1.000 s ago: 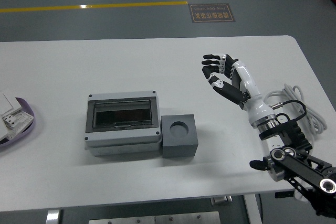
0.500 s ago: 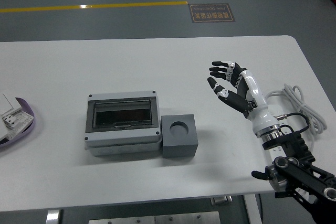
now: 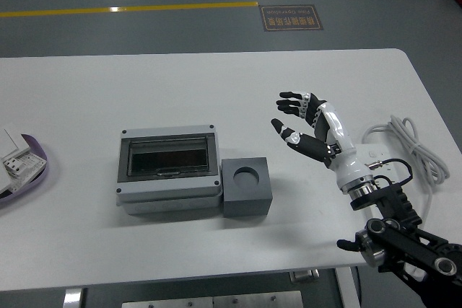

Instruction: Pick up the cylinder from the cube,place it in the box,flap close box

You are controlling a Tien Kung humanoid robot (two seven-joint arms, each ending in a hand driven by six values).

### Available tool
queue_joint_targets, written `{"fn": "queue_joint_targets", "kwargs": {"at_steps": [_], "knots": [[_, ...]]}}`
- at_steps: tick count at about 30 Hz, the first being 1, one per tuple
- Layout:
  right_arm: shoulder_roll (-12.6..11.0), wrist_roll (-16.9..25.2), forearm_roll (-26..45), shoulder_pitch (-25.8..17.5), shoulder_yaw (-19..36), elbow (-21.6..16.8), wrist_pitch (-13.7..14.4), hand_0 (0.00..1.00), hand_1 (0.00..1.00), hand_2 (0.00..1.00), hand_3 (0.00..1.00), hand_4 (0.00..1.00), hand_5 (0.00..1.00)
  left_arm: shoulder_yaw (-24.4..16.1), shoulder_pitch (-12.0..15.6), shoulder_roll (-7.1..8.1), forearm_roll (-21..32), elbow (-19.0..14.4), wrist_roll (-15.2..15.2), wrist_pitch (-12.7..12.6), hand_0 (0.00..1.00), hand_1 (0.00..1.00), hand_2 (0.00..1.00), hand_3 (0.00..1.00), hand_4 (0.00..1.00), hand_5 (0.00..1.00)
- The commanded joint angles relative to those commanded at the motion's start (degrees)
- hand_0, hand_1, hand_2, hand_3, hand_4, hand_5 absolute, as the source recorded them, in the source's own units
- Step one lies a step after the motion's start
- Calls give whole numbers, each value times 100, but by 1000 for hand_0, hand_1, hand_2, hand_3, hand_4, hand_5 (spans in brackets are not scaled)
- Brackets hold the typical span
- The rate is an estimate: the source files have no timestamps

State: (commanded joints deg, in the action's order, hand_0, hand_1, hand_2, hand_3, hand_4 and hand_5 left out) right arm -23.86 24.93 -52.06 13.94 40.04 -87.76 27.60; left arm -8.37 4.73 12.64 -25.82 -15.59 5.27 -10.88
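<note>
A grey box [image 3: 169, 168] with a dark see-through lid lies shut on the white table [image 3: 216, 84]. A dark grey cube [image 3: 246, 187] stands against the box's right side; the round hole in its top looks empty. No cylinder shows anywhere. My right hand [image 3: 292, 117] hovers above the table to the right of the cube, fingers spread and holding nothing. My left arm is out of view.
A purple-rimmed tray [image 3: 25, 167] with white parts sits at the table's left edge. A white cable [image 3: 411, 146] loops on the table behind my right forearm. The table's right edge is close to the arm.
My right hand sank slightly, staying to the right of the cube. Its fingers stayed spread. Box and cube have not moved.
</note>
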Motion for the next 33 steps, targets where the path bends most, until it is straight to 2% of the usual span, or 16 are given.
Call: {"fn": "queue_joint_targets", "kwargs": {"at_steps": [5,18,19,21,27,33], "knots": [[23,18,71,204,-343,-36,-16,747,687,681,695,752,134,78,26,-82,74,-1,-40,-23,514,562,560,596,724,185],[23,-94,125,657,-1094,-68,-25,745,688,681,698,751,141,127,91,-103,153,21,-85,-43,513,561,560,597,725,183],[37,-101,178,700,-1160,-61,-38,747,687,682,692,717,116,128,92,-104,163,22,-91,-39,513,562,560,596,724,183],[75,-106,288,771,-1250,-41,-62,747,687,682,692,717,116,136,90,-99,188,22,-103,-35,513,562,560,596,724,183],[185,-114,415,834,-1220,21,-108,746,686,682,691,703,109,121,87,-121,183,15,-107,-12,513,562,560,596,723,182],[107,-120,321,711,-1013,-26,-123,745,686,683,692,694,93,151,11,-118,216,1,-144,7,511,560,559,596,722,182]]}}
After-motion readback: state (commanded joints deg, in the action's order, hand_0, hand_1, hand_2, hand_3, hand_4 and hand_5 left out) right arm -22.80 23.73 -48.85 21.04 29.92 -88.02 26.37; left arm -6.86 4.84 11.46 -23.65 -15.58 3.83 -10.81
